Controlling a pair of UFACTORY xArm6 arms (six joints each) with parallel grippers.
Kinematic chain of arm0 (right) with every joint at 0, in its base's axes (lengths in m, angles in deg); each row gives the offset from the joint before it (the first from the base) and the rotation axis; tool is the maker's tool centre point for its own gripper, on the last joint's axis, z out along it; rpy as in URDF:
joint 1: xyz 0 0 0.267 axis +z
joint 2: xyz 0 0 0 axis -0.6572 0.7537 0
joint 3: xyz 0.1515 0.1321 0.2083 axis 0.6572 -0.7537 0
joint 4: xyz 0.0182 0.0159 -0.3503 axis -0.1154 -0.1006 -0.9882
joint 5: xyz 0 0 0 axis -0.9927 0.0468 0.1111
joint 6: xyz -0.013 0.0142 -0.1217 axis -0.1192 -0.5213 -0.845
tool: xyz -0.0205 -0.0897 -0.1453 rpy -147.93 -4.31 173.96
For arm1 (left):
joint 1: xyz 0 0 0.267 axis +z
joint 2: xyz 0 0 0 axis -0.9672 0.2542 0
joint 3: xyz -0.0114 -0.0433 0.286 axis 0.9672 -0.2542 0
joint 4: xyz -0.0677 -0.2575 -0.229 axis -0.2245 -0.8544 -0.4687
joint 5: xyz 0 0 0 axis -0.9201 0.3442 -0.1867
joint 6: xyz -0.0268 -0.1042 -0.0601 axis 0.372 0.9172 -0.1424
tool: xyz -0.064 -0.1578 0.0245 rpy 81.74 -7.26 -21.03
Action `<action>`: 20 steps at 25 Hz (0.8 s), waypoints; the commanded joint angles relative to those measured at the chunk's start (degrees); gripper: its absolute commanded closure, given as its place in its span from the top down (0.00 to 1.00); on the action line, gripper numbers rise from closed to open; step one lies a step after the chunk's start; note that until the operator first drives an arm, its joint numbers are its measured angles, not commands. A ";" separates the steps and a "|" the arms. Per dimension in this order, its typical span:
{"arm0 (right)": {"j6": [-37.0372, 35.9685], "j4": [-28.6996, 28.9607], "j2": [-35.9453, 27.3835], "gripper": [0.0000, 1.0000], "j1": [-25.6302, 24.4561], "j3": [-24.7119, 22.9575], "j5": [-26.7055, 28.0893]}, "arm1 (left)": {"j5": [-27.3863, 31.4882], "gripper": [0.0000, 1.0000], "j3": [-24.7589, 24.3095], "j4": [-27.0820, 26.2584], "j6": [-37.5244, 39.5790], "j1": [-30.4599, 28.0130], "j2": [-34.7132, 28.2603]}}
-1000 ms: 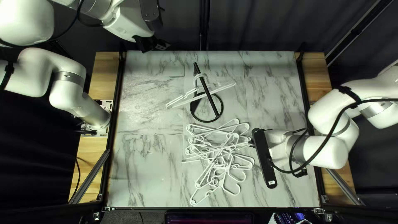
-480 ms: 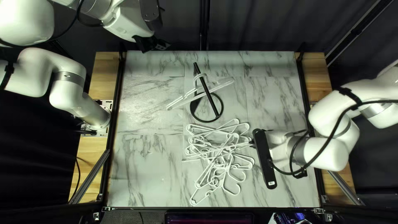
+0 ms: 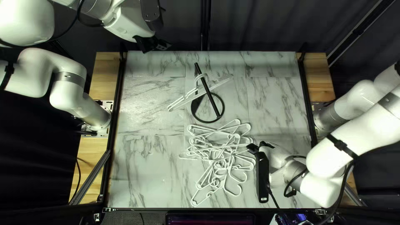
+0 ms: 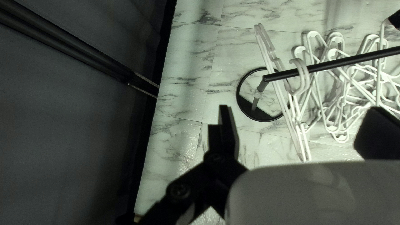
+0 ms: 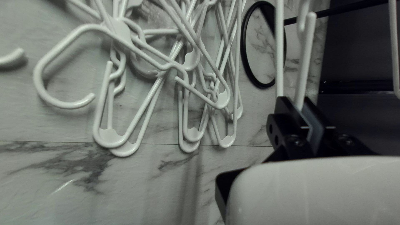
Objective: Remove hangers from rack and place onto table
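Noting a small white label (image 3: 263,199), unread, on right gripper's (image 3: 252,148) housing; grip cannot be told. Left gripper (image 3: 156,44): fingers spread. Tangled hangers (image 5: 109,138) on table (image 3: 146,175); more hangers (image 4: 306,77) hooked on rack (image 4: 333,64).

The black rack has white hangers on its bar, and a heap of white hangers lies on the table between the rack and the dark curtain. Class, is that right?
Not quite. The top left view shows the heap of hangers on the table between the rack and the table's near edge. White hangers are indeed on the rack's bar.
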 commanded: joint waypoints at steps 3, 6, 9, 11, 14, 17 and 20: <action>0.03 -0.01 0.04 0.00 0.01 0.01 0.08 | 0.00 1.00 0.00 0.00 0.00 0.00 0.00; 0.03 -0.01 0.04 0.00 0.01 0.01 0.08 | 0.00 1.00 0.00 0.00 0.00 0.00 0.00; 2.81 -2.05 4.79 0.00 0.87 2.49 4.48 | 0.00 1.00 0.00 0.00 0.00 0.00 0.00; 5.36 -4.12 10.95 0.00 2.12 6.61 10.36 | 0.00 1.00 0.00 0.00 0.00 0.00 0.00; 7.02 -5.40 16.10 0.00 2.55 9.23 14.62 | 0.00 1.00 0.00 0.00 0.00 0.00 0.00; 8.89 -5.29 18.52 0.00 2.34 8.81 15.98 | 0.00 1.00 0.00 0.00 0.00 0.00 0.00; 10.19 -5.48 18.51 0.00 2.23 7.32 15.51 | 0.00 1.00 0.00 0.00 0.00 0.00 0.00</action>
